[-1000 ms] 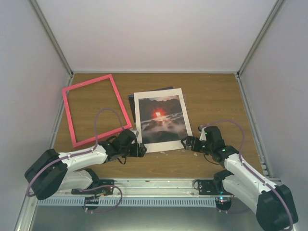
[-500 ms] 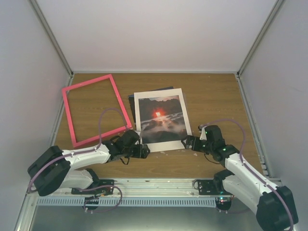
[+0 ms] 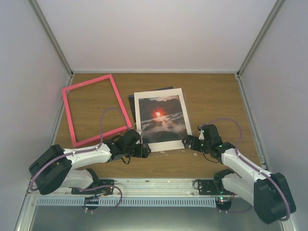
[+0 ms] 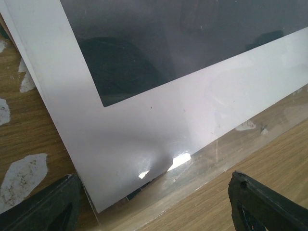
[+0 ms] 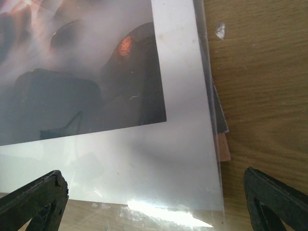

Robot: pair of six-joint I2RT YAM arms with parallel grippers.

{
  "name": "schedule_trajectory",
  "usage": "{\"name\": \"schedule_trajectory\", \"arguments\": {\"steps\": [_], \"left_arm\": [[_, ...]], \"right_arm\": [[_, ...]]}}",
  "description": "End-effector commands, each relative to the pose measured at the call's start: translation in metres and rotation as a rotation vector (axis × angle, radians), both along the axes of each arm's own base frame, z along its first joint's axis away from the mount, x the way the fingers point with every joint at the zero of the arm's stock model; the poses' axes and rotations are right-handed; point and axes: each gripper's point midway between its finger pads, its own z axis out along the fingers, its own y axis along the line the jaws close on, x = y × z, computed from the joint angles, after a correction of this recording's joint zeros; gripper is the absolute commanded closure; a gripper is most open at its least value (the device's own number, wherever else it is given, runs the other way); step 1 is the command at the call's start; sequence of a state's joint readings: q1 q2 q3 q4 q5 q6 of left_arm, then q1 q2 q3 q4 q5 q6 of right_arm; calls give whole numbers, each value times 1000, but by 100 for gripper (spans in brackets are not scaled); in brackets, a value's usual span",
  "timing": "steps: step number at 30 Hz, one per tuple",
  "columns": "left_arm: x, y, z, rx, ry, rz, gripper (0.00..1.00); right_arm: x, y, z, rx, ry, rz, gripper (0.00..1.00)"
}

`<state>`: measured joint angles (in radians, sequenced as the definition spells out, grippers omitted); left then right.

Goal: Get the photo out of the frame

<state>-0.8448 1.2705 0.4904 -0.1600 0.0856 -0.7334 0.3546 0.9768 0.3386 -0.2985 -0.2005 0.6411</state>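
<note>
L side: the frame [image 3: 87, 82] lies flat on the wood surface [image 3: 216, 101], far-left, skewed. Only bare wood shows thru its opening.

L end effector [image 3: 144, 150] sits low at the near-L corner of the white mat [image 3: 163, 144]. It is released, jaws wide, gripping nothing. In the L wrist view the end effector [image 4: 156, 207] has both fingers [image 4: 53, 204] either side of the mat [image 4: 159, 130] corner. A clear sheet [image 4: 226, 159] edge sticks out past the mat there. Can't tell if the fingers touch the stack.

Centre: the photo [image 3: 160, 119] is out of the frame, lying just R of it and showing thru the mat window, face up, red sun near the middle. A dark sheet [image 3: 132, 98] peeks out behind the mat at its far-L corner. In the L wrist view the photo [image 4: 192, 38] looks dark and glossy.

R side: R end effector [image 3: 187, 143] is at the mat's near-R corner, also released, jaws spread wide, nothing in them. The R wrist view shows the end effector [image 5: 154, 202] with the mat [image 5: 144, 168] corner between the fingers [image 5: 33, 197], the photo [image 5: 72, 72] above it, and a brown board [image 5: 222, 147] corner poking out on the R under the stack.
</note>
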Motion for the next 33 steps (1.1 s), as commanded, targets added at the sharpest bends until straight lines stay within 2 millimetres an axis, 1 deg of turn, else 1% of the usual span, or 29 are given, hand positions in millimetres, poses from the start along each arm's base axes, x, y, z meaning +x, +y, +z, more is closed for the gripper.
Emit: {"name": "schedule_trajectory", "arguments": {"steps": [1,5,7,10,16,18,20,25,30,33], "left_arm": [[9,-9,7,-31,-41,9,16],[9,-12,5,-35,-34,3,16],[9,-13,4,-37,-31,1,16],[10,-14,5,-41,-32,0,16],[12,-15,10,-49,-42,5,16],[13,-14,11,-46,-47,9,16],[13,-15,12,-44,-50,9,16],[17,-16,14,-37,-58,10,16],[21,-17,18,-31,-74,12,16],[22,-16,21,-25,-83,16,16]], "right_arm": [[3,10,2,50,-22,43,0],[-4,22,0,110,0,89,0],[-6,27,3,141,1,109,0],[-8,33,13,178,-13,131,0],[-9,39,39,232,-63,157,0],[-9,41,44,241,-72,167,0],[-8,42,44,245,-70,167,0],[-2,42,47,253,-90,150,0],[10,40,56,250,-124,108,0],[12,40,63,261,-139,97,0]]}}
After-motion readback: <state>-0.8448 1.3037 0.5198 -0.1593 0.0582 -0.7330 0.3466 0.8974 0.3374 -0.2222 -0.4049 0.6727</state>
